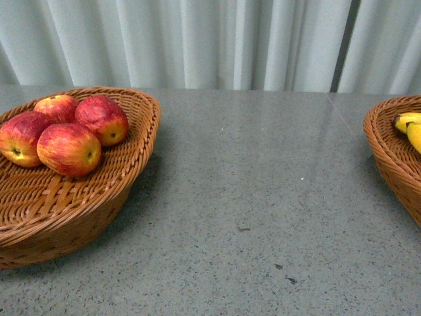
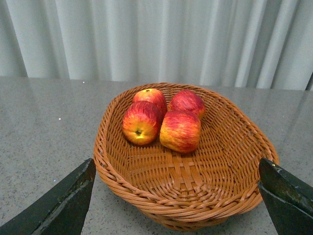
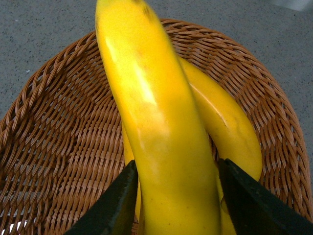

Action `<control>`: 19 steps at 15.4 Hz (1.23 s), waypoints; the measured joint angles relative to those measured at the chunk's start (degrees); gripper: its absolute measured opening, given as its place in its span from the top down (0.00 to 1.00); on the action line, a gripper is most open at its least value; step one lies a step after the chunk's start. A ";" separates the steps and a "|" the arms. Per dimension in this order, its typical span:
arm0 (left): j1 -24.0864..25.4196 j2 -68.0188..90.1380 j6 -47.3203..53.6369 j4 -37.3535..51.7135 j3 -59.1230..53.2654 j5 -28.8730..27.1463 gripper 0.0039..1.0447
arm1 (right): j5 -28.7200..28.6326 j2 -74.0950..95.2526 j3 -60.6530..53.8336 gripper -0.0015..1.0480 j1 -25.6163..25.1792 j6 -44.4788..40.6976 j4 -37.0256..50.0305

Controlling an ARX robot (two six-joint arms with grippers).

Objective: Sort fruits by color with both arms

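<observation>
Pale pleated curtains (image 1: 217, 39) closed off the far side of a grey speckled table (image 1: 263, 197) in the front view. I saw neither arm there. On the left stood a wicker basket (image 1: 39, 217) holding four red apples (image 1: 69, 149) bunched together toward its far-left part, touching one another. At the right edge a second wicker basket (image 1: 388, 145) was cut off by the frame, with yellow banana ends (image 1: 411, 128) showing inside. I judged the colours were already separated: red on the left, yellow on the right, and no loose fruit lay on the table between them.

From the left wrist view, the left gripper (image 2: 178, 196) hung on the near side of the apple basket (image 2: 234, 147). Its two dark fingers (image 2: 63, 205) were spread wide apart, one at each lower corner, with nothing between them. The apples (image 2: 180, 131) sat at the far part of the basket, well apart from the fingers.

From the right wrist view, the right gripper (image 3: 171, 200) was pinching a bright yellow banana (image 3: 151, 117), one dark finger (image 3: 115, 205) against each side. The banana hung over the banana basket (image 3: 58, 147), and another banana (image 3: 230, 127) lay in the basket under it. I could not tell whether the held banana touched the one below. I judged it was held there for release into the yellow basket.
</observation>
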 joint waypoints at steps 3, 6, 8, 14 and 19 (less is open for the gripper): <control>0.00 0.00 0.00 -0.02 0.00 0.00 0.06 | -1.31 -7.39 -0.50 0.07 0.11 1.27 2.47; 0.00 0.00 0.00 0.00 0.00 0.00 0.06 | -7.41 -20.65 -1.60 0.06 5.64 11.19 7.87; 0.00 0.00 0.00 0.00 0.00 -0.11 0.06 | 17.49 -56.78 -22.99 0.49 14.36 20.06 0.48; 0.00 0.00 0.00 0.00 0.00 0.00 0.06 | 17.57 -74.23 -40.35 0.98 14.38 20.26 1.88; 0.00 0.00 0.00 0.00 0.00 0.00 0.06 | 17.57 -75.93 -42.03 0.98 14.38 20.31 3.02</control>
